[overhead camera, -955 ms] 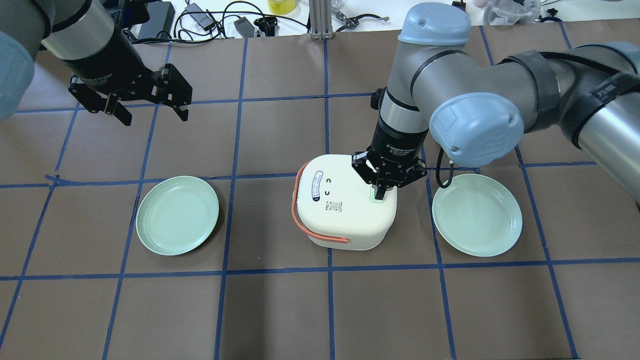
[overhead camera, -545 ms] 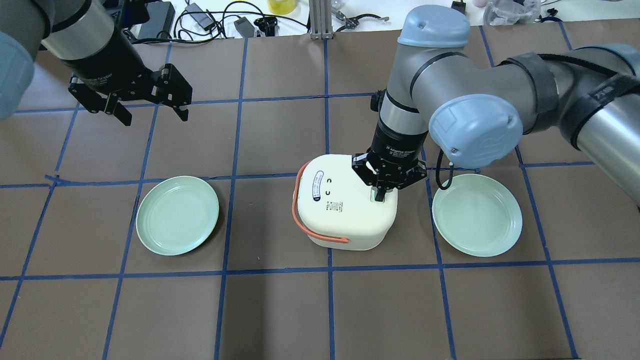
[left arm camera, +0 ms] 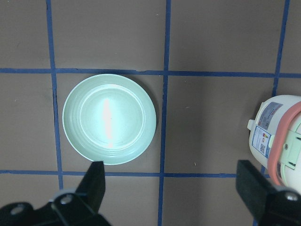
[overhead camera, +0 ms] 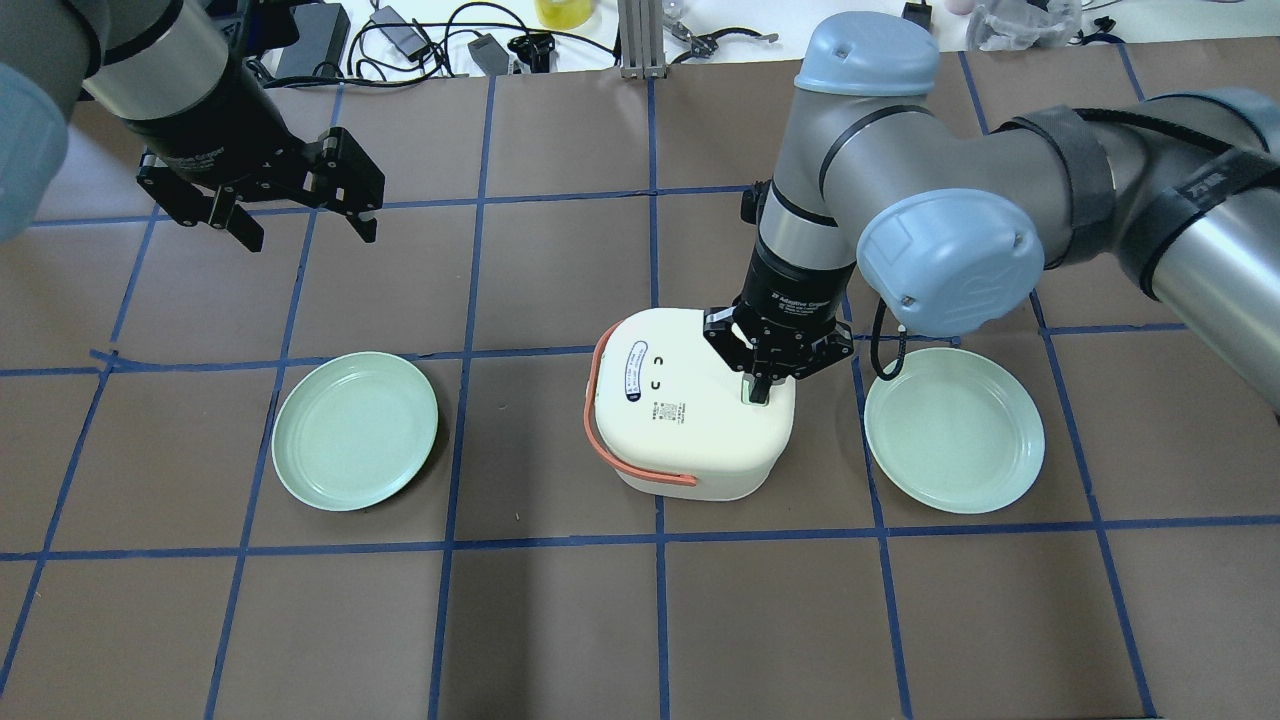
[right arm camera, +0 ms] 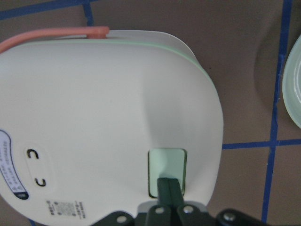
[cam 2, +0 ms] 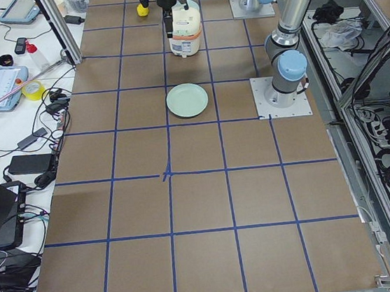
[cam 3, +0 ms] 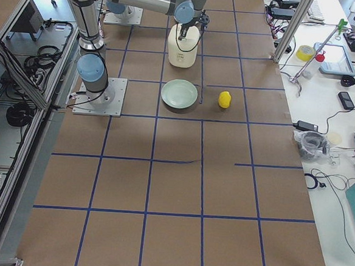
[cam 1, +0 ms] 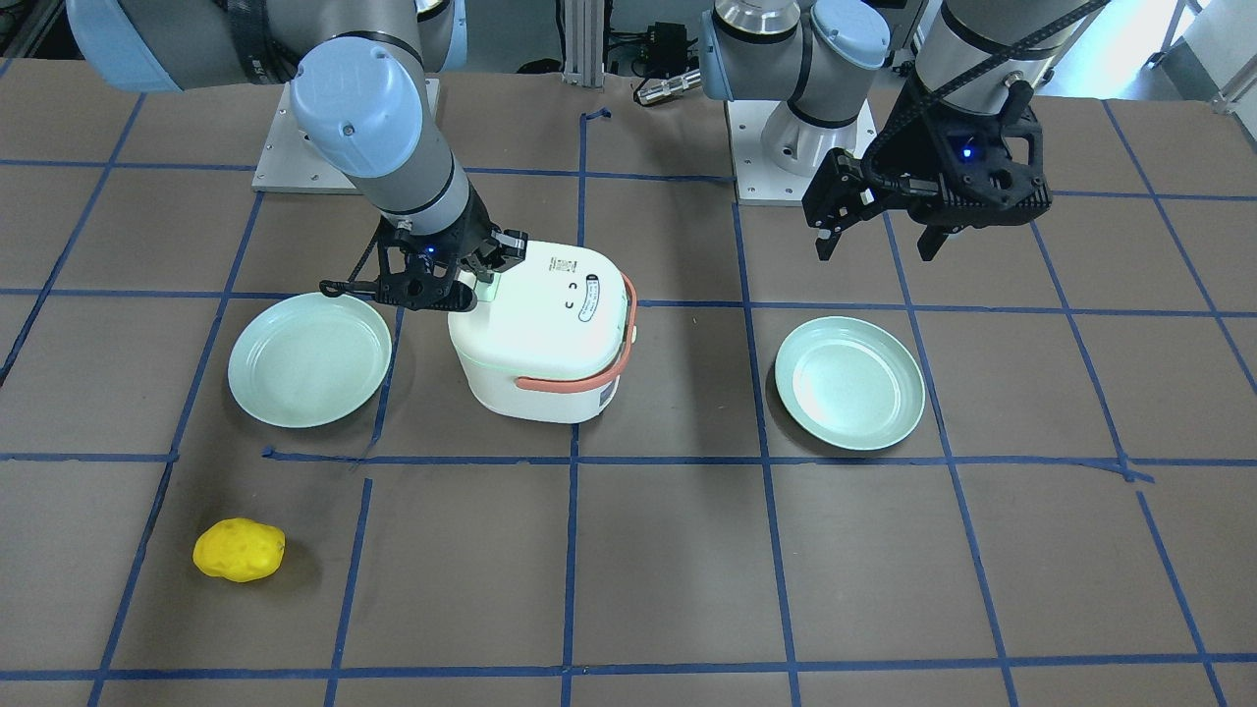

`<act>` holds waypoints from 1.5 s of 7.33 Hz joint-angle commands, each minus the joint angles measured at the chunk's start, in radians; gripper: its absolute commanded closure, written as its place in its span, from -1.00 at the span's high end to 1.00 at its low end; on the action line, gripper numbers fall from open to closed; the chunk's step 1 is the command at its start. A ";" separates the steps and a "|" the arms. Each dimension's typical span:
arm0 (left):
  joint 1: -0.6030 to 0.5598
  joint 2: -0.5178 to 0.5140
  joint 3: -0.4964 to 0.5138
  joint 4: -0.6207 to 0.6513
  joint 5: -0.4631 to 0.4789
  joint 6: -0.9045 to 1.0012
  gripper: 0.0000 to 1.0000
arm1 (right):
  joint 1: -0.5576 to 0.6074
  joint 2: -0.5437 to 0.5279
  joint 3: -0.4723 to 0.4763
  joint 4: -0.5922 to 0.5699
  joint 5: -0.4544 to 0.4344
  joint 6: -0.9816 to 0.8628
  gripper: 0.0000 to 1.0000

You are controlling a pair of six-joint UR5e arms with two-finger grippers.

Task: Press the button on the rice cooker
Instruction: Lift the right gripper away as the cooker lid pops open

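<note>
The right gripper [overhead camera: 760,388] has its two fingers pinched together, with the tips on the pale green button [right arm camera: 167,162]. The button is on the right side of the white rice cooker [overhead camera: 690,420] lid, mid-table. Less green shows under the tips than a moment ago, so the push looks to be on. The left gripper [overhead camera: 308,236] has not moved and hangs wide open, far left.

Right claw [overhead camera: 760,386] closed, left claw [overhead camera: 310,236] wide
</note>
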 commanded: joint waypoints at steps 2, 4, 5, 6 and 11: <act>0.000 0.000 0.000 0.000 0.000 0.000 1.00 | -0.001 -0.009 -0.132 0.002 -0.023 0.141 0.99; 0.000 0.000 0.000 0.000 0.000 0.000 1.00 | -0.017 -0.007 -0.216 0.014 -0.026 0.151 1.00; 0.000 0.000 0.000 0.000 0.000 0.000 1.00 | -0.018 -0.002 -0.258 0.017 -0.068 0.149 1.00; 0.000 0.000 0.000 0.000 0.000 -0.001 1.00 | -0.023 -0.001 -0.276 0.017 -0.111 0.145 1.00; 0.000 0.000 0.000 0.000 0.000 0.000 1.00 | -0.164 -0.028 -0.304 0.148 -0.207 -0.190 1.00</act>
